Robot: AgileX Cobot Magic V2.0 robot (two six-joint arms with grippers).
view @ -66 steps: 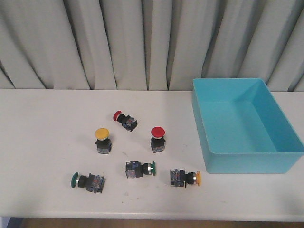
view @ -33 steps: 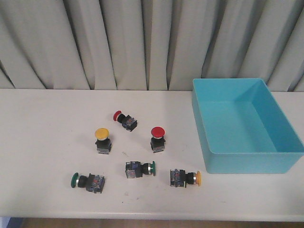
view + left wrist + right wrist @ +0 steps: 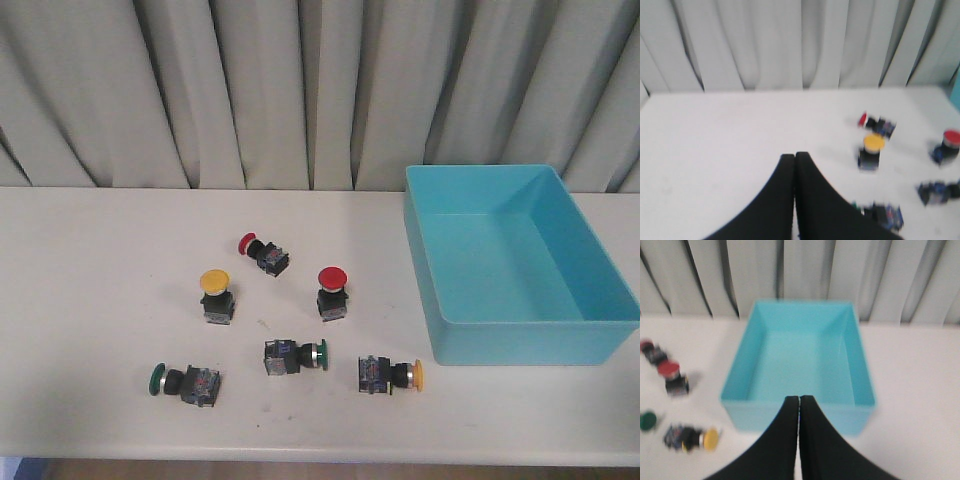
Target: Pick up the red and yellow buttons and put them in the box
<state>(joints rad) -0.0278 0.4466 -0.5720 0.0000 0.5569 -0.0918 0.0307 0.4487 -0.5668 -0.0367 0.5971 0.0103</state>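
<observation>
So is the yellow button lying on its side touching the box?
Apart. The front view shows bare table between the yellow button lying on its side and the box front wall; its cap stops short of the wall.

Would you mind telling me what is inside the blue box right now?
Nothing: the box shows only its bare floor. Its near wall hides a strip of floor in the front view.

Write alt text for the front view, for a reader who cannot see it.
Six small push-button switches lie scattered on a white table: two red-capped, two yellow-capped, two green-capped. To their right stands an empty large rectangular turquoise plastic box, with grey curtains behind. No arms appear.
</observation>
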